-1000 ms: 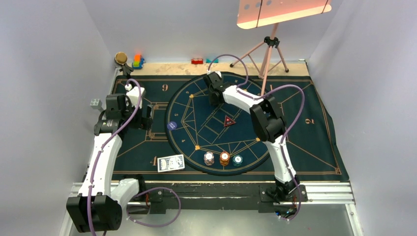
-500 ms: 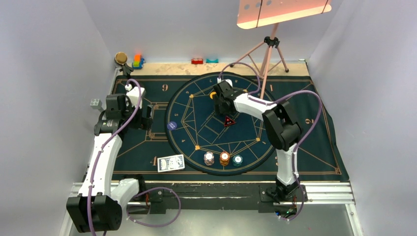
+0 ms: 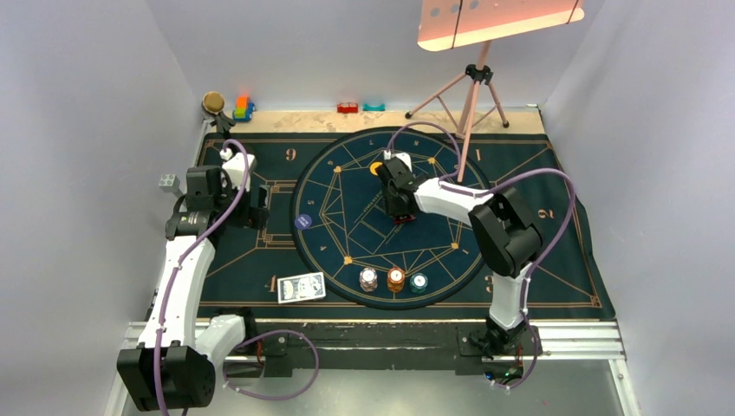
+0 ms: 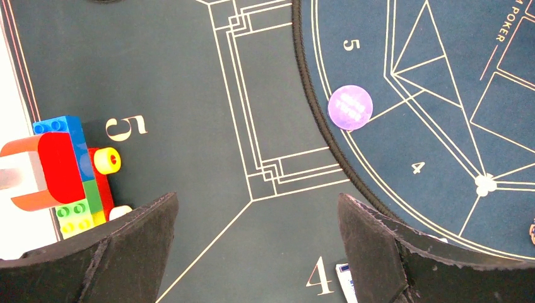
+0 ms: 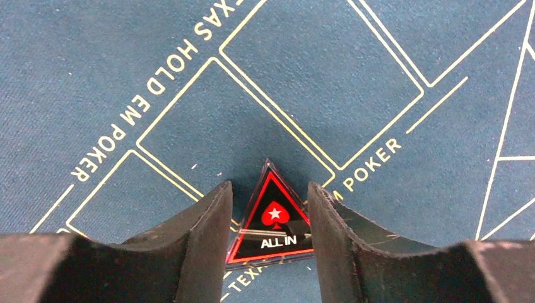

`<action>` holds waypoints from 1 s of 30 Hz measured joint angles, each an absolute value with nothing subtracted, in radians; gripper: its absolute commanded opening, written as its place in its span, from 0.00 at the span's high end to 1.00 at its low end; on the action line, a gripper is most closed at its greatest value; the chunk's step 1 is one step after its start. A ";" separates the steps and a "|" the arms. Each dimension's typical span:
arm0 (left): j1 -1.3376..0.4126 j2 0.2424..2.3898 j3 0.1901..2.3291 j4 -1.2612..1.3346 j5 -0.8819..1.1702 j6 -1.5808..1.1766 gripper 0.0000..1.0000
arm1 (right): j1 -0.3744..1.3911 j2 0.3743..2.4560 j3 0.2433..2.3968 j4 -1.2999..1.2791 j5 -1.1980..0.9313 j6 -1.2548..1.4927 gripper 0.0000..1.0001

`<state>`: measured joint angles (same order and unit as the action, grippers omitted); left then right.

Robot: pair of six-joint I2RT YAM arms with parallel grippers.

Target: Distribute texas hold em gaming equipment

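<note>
The red triangular token [image 5: 274,221] marked ALL IN lies on the mat's centre circle. My right gripper [image 5: 269,202] has both fingers pressed against its sides; in the top view the gripper [image 3: 400,212] hides most of it. An orange chip [image 3: 376,168] lies just behind that gripper. White [image 3: 368,279], orange [image 3: 396,278] and teal [image 3: 419,281] chips stand in a row at the circle's near edge, with the playing cards [image 3: 302,286] to their left. A blue chip [image 3: 302,221] [image 4: 350,107] sits at the circle's left rim. My left gripper [image 4: 255,243] hangs open over bare mat.
The dark blue mat [image 3: 537,251] covers the table. Colourful toy blocks [image 4: 63,170] stand behind my left gripper. A red piece [image 3: 347,107] and a teal piece [image 3: 374,107] line the far edge. A tripod [image 3: 472,95] stands at the back right.
My right gripper moved from the circle's far side toward me, leaving an orange chip there, and its jaws came in around the red token. The left arm has not moved.
</note>
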<state>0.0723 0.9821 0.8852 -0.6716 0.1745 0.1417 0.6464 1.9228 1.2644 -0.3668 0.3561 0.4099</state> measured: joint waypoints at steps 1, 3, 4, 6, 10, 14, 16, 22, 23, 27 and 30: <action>0.072 0.982 0.885 -0.672 0.175 0.142 0.00 | 0.645 1.920 1.259 -0.367 0.358 0.417 0.54; 0.072 0.982 0.885 -0.672 0.175 0.142 0.00 | 0.640 1.909 1.245 -0.372 0.361 0.437 0.57; 0.072 0.982 0.885 -0.672 0.175 0.142 0.00 | 0.636 1.901 1.236 -0.374 0.363 0.448 0.58; 0.073 0.982 0.885 -0.672 0.175 0.142 0.00 | 0.627 1.879 1.209 -0.383 0.371 0.469 0.61; 0.074 0.982 0.885 -0.672 0.175 0.142 0.00 | 0.580 1.785 1.109 -0.436 0.377 0.518 0.66; 0.078 0.982 0.885 -0.673 0.175 0.142 0.00 | 0.510 1.687 1.019 -0.518 0.377 0.564 0.68; 0.078 0.982 0.885 -0.675 0.176 0.142 0.00 | 0.474 1.637 0.988 -0.564 0.378 0.581 0.68; 0.078 0.982 0.885 -0.676 0.185 0.142 0.00 | 0.363 1.506 0.907 -0.605 0.376 0.591 0.64; 0.078 0.982 0.885 -0.676 0.187 0.142 0.00 | 0.348 1.497 0.904 -0.611 0.377 0.591 0.59; 0.078 0.982 0.885 -0.676 0.191 0.142 0.00 | 0.331 1.502 0.906 -0.614 0.375 0.581 0.37; 0.078 0.981 0.885 -0.676 0.194 0.142 0.00 | 0.335 1.511 0.935 -0.617 0.372 0.560 0.20</action>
